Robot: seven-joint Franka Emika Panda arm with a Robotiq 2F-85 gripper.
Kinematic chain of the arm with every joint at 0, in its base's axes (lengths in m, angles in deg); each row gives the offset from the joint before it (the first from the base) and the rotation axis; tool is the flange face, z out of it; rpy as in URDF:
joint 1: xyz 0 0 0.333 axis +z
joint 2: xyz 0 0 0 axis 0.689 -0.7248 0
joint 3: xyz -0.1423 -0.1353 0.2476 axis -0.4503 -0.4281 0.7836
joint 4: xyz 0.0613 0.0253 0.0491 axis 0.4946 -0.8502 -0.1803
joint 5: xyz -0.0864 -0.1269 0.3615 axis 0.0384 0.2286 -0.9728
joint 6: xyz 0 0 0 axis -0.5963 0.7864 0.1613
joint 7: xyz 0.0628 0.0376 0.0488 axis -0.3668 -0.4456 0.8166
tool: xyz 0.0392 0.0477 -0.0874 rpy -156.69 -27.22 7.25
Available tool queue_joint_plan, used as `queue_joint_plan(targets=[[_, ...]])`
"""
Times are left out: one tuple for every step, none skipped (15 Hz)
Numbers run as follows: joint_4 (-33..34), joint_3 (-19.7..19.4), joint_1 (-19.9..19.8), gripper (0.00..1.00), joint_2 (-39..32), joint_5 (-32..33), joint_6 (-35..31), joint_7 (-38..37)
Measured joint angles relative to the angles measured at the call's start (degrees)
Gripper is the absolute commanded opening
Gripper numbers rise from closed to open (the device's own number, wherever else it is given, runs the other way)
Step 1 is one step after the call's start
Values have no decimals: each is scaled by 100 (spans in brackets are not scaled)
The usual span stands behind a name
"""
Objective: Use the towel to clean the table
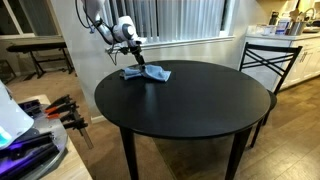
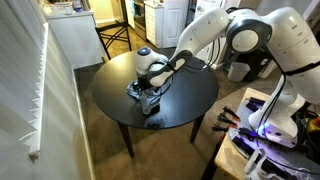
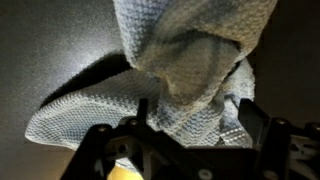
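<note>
The towel (image 3: 90, 115) is a pale blue, waffle-weave cloth, crumpled with 1 fold bunched up high. It lies on the round black table (image 1: 190, 110) off-centre in both exterior views. The gripper (image 3: 190, 112) straddles that fold, its fingers (image 3: 141, 108) against the cloth, but they do not clamp it. Most of the tabletop lies bare. 1 chair (image 1: 268, 58) stands just beside the table's rim.

Coarse waffle-weave cloth towel (image 3: 175, 75) lies on the smooth, matt black table (image 1: 200, 105).
</note>
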Motion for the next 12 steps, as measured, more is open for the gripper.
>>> queue_joint_plan(targets=[[-203,-102,55,100,125,0,-152,-109],[-373,-225,129,100,232,0,-257,-247],[-543,-377,224,100,337,0,-350,-424],[-692,-516,316,100,427,1,-417,-586],[-832,-652,411,100,513,5,-464,-749],[-956,-774,502,100,585,10,-502,-900],[-1070,-874,583,100,652,15,-531,-1024],[-1176,-960,657,100,710,24,-554,-1131],[-1261,-1014,708,100,758,30,-573,-1192],[-1318,-1043,740,100,794,33,-579,-1239],[-1349,-1055,756,100,814,34,-580,-1256],[-1357,-1058,759,100,819,34,-581,-1260]])
